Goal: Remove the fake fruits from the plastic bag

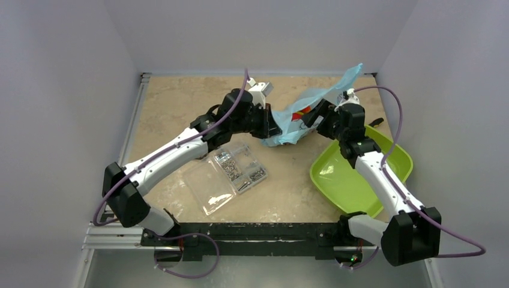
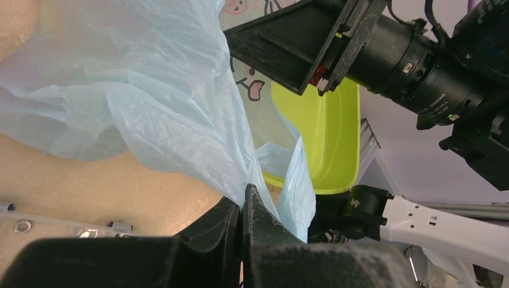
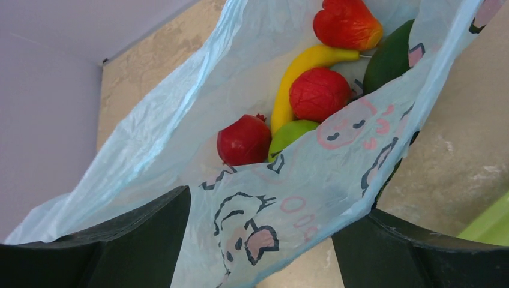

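The plastic bag (image 1: 298,115) lies at the back middle of the table, one corner raised. My left gripper (image 1: 273,128) is at its left edge; in the left wrist view the left gripper (image 2: 243,201) is shut on a fold of the bag (image 2: 168,102). My right gripper (image 1: 313,116) is at the bag's right side. In the right wrist view the right gripper (image 3: 264,240) is open, its jaws on either side of the bag's printed edge (image 3: 300,204). Inside the bag lie a yellow banana (image 3: 299,75), red pieces (image 3: 319,93), a dark green fruit (image 3: 390,57) and a light green one (image 3: 288,133).
A lime-green tray (image 1: 360,175) sits at the right near the right arm; it also shows in the left wrist view (image 2: 324,138). A clear plastic compartment box (image 1: 231,174) with small metal parts lies in front of the left arm. Walls close the table's back and sides.
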Controlling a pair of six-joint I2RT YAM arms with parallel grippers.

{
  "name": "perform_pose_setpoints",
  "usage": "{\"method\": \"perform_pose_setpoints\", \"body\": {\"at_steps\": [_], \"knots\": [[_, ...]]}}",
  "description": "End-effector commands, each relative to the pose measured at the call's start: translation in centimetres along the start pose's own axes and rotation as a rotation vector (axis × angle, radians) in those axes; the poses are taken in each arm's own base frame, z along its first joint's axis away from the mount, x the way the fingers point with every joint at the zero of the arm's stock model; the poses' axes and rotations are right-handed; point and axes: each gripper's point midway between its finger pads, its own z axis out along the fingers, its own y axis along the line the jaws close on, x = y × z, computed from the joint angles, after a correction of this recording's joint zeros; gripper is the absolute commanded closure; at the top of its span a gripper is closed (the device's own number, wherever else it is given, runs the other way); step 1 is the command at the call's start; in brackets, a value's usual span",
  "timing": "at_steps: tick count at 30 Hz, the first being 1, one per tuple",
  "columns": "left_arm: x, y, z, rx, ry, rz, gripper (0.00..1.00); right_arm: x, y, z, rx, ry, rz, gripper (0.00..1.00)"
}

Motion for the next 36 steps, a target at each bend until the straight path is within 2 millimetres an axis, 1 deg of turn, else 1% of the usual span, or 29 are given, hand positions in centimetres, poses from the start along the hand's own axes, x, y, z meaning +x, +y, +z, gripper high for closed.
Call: {"method": "perform_pose_setpoints", "body": {"at_steps": [1, 2, 3, 4, 6, 7, 9, 10, 11, 13, 14, 15, 18, 21, 24, 26, 29, 32, 34, 35, 36], "knots": [[0.8, 0.1, -2.0, 0.006, -0.008, 0.032, 1.00, -0.7, 2.2, 0.7, -0.117, -0.026, 0.031, 0.22], [1.2, 0.3, -2.3, 0.001, -0.006, 0.030, 1.00, -0.8, 2.5, 0.8, -0.141, -0.029, 0.015, 0.33], [1.6, 0.6, -2.8, -0.007, -0.006, 0.031, 1.00, -0.7, 2.6, 0.9, -0.160, -0.030, -0.006, 0.48], [1.9, 0.9, -3.2, -0.015, -0.003, 0.034, 1.00, -0.7, 2.4, 1.0, -0.156, -0.039, -0.018, 0.66], [2.5, 1.4, -4.3, -0.044, 0.010, 0.051, 1.00, -0.3, 2.5, 0.9, -0.179, -0.041, -0.038, 0.97], [2.6, 1.6, -4.9, -0.062, 0.013, 0.069, 0.99, -0.1, 2.4, 0.7, -0.186, -0.044, -0.047, 1.00], [2.2, 1.7, -5.9, -0.086, 0.009, 0.105, 0.83, 0.3, 2.4, 0.3, -0.209, -0.050, -0.074, 1.00], [1.8, 1.5, -6.4, -0.086, 0.003, 0.126, 0.76, 0.5, 2.6, 0.0, -0.230, -0.053, -0.091, 1.00], [1.4, 1.2, -6.7, -0.079, -0.001, 0.150, 0.72, 0.6, 3.0, -0.3, -0.258, -0.058, -0.109, 1.00], [0.6, 0.6, -7.1, -0.071, -0.001, 0.185, 0.64, 1.4, 3.4, -0.6, -0.301, -0.039, -0.134, 1.00], [0.0, 0.3, -7.2, -0.069, -0.009, 0.208, 0.59, 1.8, 3.7, -0.7, -0.322, -0.024, -0.145, 1.00], [-1.0, -0.1, -7.3, -0.070, -0.033, 0.227, 0.49, 2.2, 3.8, -0.6, -0.333, -0.010, -0.151, 1.00], [-3.9, -1.1, -6.8, -0.074, -0.090, 0.283, 0.29, 2.8, 3.7, -0.7, -0.340, 0.004, -0.156, 1.00], [-6.2, -1.5, -5.2, -0.088, -0.131, 0.317, 0.21, 2.9, 3.8, -1.0, -0.344, 0.009, -0.167, 1.00], [-7.8, -1.6, -2.8, -0.091, -0.188, 0.363, 0.16, 2.9, 4.0, -1.3, -0.352, 0.010, -0.170, 1.00], [-8.5, -1.4, -0.9, -0.100, -0.204, 0.394, 0.13, 2.9, 4.1, -1.5, -0.358, 0.010, -0.172, 1.00], [-8.8, -0.6, 2.1, -0.131, -0.175, 0.416, 0.09, 2.8, 4.2, -1.8, -0.360, 0.005, -0.178, 1.00], [-8.4, 0.4, 5.0, -0.153, -0.116, 0.420, 0.05, 2.8, 4.1, -2.0, -0.355, 0.002, -0.190, 1.00], [-8.0, 1.3, 6.6, -0.179, -0.094, 0.413, 0.05, 2.8, 4.1, -2.1, -0.352, 0.006, -0.198, 1.00], [-7.9, 2.2, 7.5, -0.213, -0.089, 0.406, 0.05, 2.8, 4.1, -2.1, -0.352, 0.006, -0.201, 1.00], [-7.8, 2.9, 7.9, -0.240, -0.087, 0.402, 0.05, 2.8, 4.1, -2.2, -0.352, 0.007, -0.204, 1.00]]}}
